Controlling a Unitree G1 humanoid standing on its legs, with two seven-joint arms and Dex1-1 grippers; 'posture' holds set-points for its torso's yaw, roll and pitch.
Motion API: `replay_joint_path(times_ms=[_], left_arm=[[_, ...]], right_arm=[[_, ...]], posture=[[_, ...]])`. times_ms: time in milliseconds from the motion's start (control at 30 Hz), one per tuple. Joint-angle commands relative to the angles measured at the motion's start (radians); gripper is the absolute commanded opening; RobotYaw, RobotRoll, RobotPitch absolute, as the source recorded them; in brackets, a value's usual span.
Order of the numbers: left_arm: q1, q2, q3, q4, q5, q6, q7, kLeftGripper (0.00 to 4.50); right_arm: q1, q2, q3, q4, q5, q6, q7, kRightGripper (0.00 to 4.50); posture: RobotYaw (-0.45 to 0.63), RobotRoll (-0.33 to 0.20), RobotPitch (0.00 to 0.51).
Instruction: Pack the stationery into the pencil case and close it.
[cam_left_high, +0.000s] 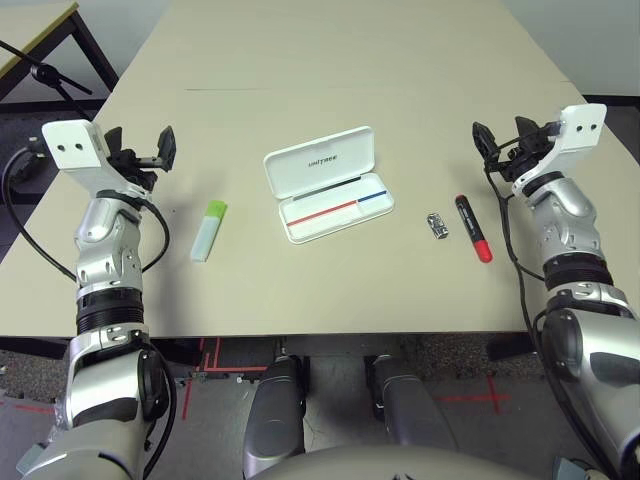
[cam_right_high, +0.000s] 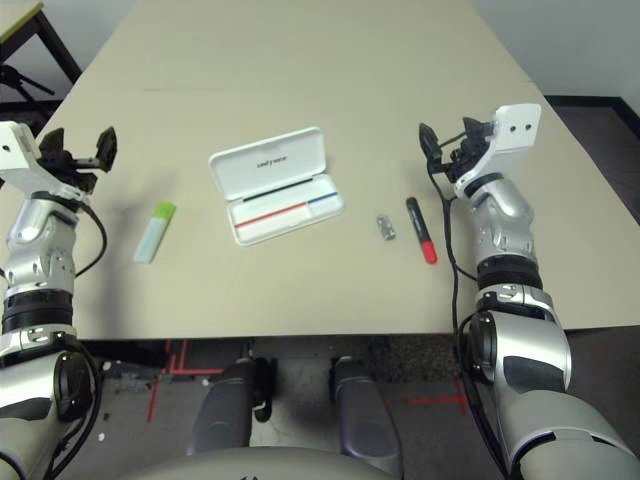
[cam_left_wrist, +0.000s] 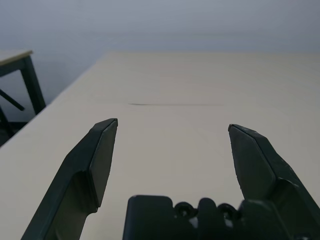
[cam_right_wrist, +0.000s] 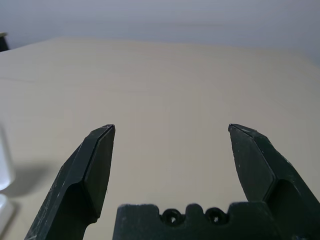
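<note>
The white pencil case (cam_left_high: 328, 185) lies open at the table's middle, its "UNITREE" lid folded back and a red-and-blue stripe showing inside. Left of it lies the white stick with a lime-green cap (cam_left_high: 209, 230). To the case's right sit the tiny silvery clip (cam_left_high: 437, 225) and, beside it, the red-and-black marker (cam_left_high: 473, 227). My left gripper (cam_left_high: 140, 152) hovers open above the table's left side, away from the stick. Over the right side my right gripper (cam_left_high: 503, 139) is open too, beyond the marker. Both hold nothing.
The beige table (cam_left_high: 330, 80) stretches far back with bare surface behind the case. A second table's corner with dark legs (cam_left_high: 40, 40) stands at the far left. The table's front edge runs beneath my arms.
</note>
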Motion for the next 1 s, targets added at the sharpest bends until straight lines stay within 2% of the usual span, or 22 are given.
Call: replay_joint_path(times_ms=[33, 300, 600, 800, 1000], left_arm=[[0.035, 0.015, -0.024, -0.077, -0.024, 0.069, -0.055, 4.47], [0.090, 0.066, -0.055, -0.258, -0.066, 0.242, -0.171, 4.47], [0.197, 0.135, -0.100, -0.540, -0.149, 0.446, -0.293, 4.47], [0.259, 0.166, -0.180, -0.706, -0.186, 0.545, -0.365, 4.47], [0.251, 0.164, -0.292, -0.772, -0.181, 0.593, -0.407, 4.47]], right_arm=[[0.028, -0.027, 0.034, -0.066, 0.008, 0.070, 0.092, 4.50], [0.051, -0.060, 0.088, -0.172, 0.026, 0.194, 0.263, 4.50], [0.062, -0.076, 0.122, -0.191, 0.016, 0.248, 0.345, 4.50], [0.046, -0.094, 0.146, -0.169, 0.006, 0.265, 0.405, 4.50], [0.058, -0.141, 0.189, -0.196, 0.003, 0.319, 0.509, 4.50]], posture=[[-0.04, 0.000, 0.158], [-0.03, 0.000, 0.155], [0.03, 0.000, 0.149], [0.04, 0.000, 0.145], [0.03, 0.000, 0.143]])
